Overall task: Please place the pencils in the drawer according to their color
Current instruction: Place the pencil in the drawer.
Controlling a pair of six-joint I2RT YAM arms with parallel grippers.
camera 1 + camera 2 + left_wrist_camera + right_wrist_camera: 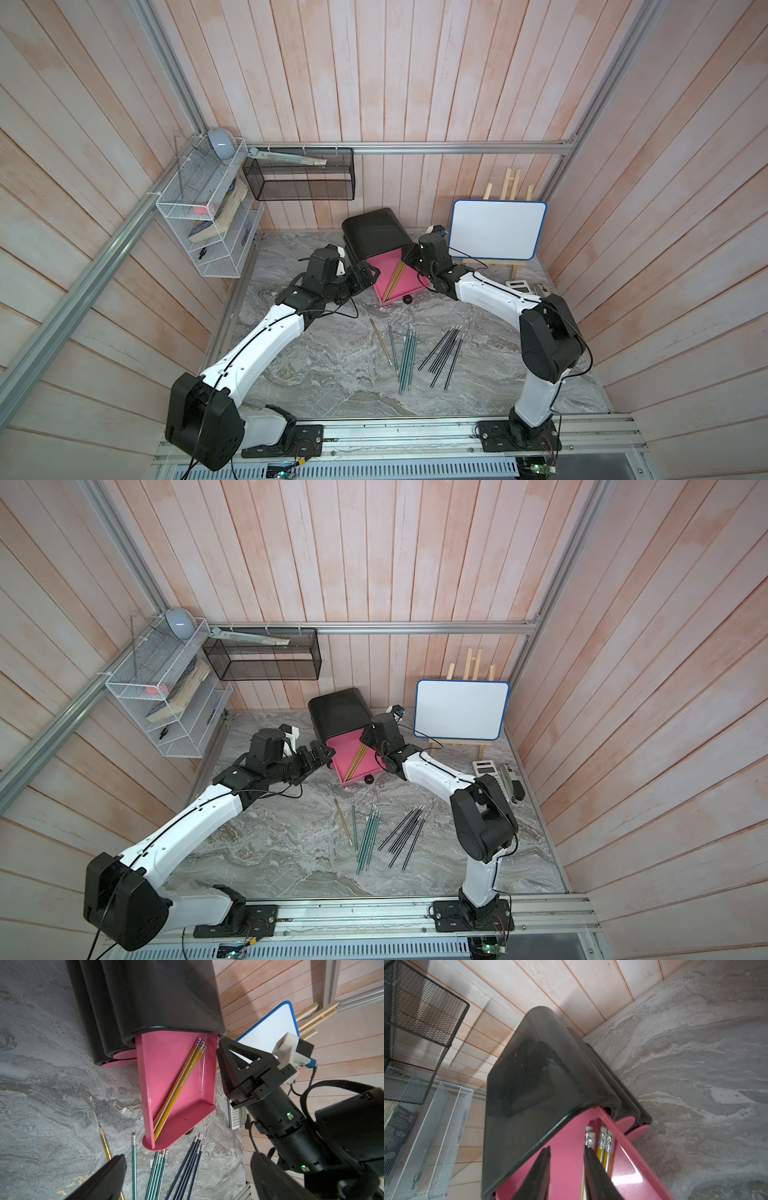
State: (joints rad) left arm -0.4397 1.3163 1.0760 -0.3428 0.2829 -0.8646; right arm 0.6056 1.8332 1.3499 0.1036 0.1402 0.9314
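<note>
In both top views, a glossy black rounded plastic cabinet stood at the back of the grey marbled desk. Its top drawer, a smooth pink drawer, was pulled out, with slim yellow pencils lying diagonally inside. A loose yellow pencil, a fan of teal-green pencils and a bundle of thin black pencils lay on the desk in front. The left end effector hovered close beside the drawer's side wall, and the right end effector sat over its back corner.

From the left wrist, three yellow pencils with metal ferrules ran corner to corner across the pink drawer. The left end effector had its matte black fingers wide apart, with nothing between them.

From the right wrist, the right end effector held its flat black fingers apart above the drawer floor, clamping nothing. Two white eraser tips showed just at a fingertip, with two more pencils beside them.
</note>
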